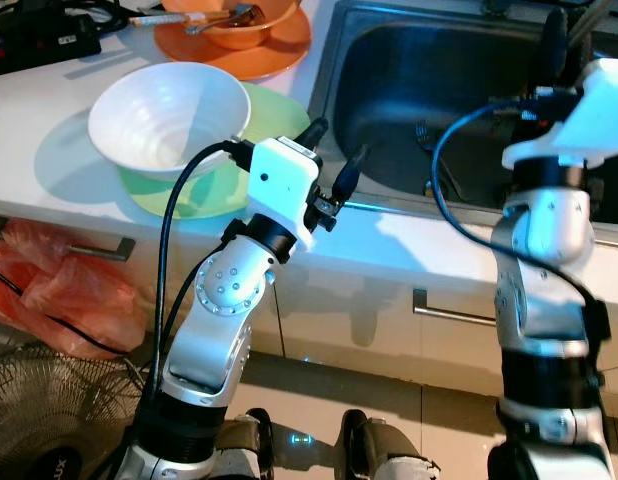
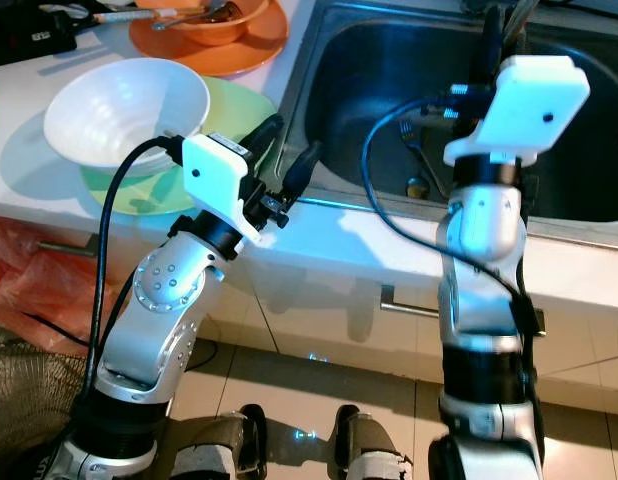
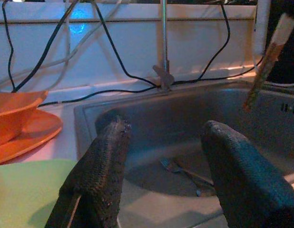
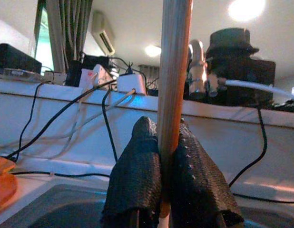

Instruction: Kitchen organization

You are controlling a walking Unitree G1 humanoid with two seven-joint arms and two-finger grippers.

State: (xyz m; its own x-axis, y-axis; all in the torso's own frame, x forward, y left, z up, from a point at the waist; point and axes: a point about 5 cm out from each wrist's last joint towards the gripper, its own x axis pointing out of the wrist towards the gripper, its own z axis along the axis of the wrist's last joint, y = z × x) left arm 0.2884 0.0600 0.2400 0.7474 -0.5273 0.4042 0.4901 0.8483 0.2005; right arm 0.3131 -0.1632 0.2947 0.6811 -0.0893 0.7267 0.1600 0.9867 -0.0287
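A white counter (image 1: 49, 150) carries a green plate (image 1: 274, 115) with a white bowl (image 1: 169, 115) on it, and behind that an orange plate (image 1: 279, 50) holding an orange bowl (image 1: 234, 25). A black power strip (image 1: 39, 40) lies at the far left corner. A steel sink (image 1: 389, 100) is set into the counter, a fork (image 2: 414, 150) lying in it.

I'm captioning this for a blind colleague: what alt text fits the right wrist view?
The right gripper is shut on an upright wooden stick, pinched between its two black fingers. Behind it, black cables trail across a white ledge.
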